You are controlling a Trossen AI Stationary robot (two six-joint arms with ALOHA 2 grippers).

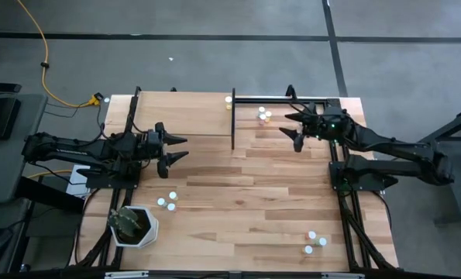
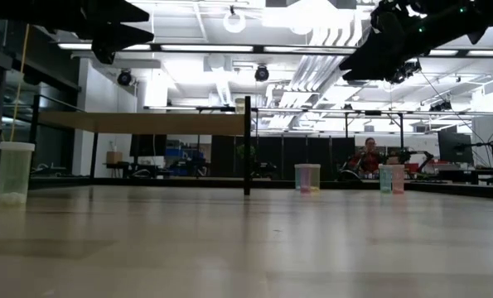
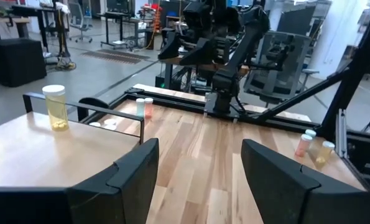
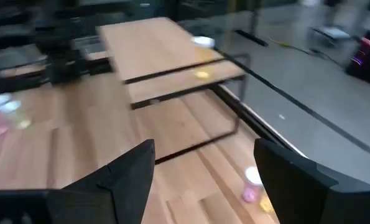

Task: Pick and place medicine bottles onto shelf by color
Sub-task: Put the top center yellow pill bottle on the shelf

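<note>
Claw, left (image 1: 180,148): fingers spread wide, holding nothing, raised off the table (image 1: 253,209) at your 9 o'clock, just beside the shelf's near edge.

Claw, right (image 1: 292,129): fingers likewise wide apart and empty, up at 1 o'clock, just right of the shelf's black post (image 1: 232,120).

Shelf (image 1: 184,114): plain light-wood board at 11 to 12 o'clock. You have one yellow bottle (image 3: 55,107) standing on it at its far right corner.

Bottles, remaining:
- cluster (image 1: 264,115) on the table at 1 o'clock, near the right claw
- trio (image 1: 166,201) at 8 o'clock
- trio (image 1: 315,241) at 5 o'clock

Plant pot (image 1: 135,226): white, at 7 o'clock, near the 8 o'clock bottles.
</note>
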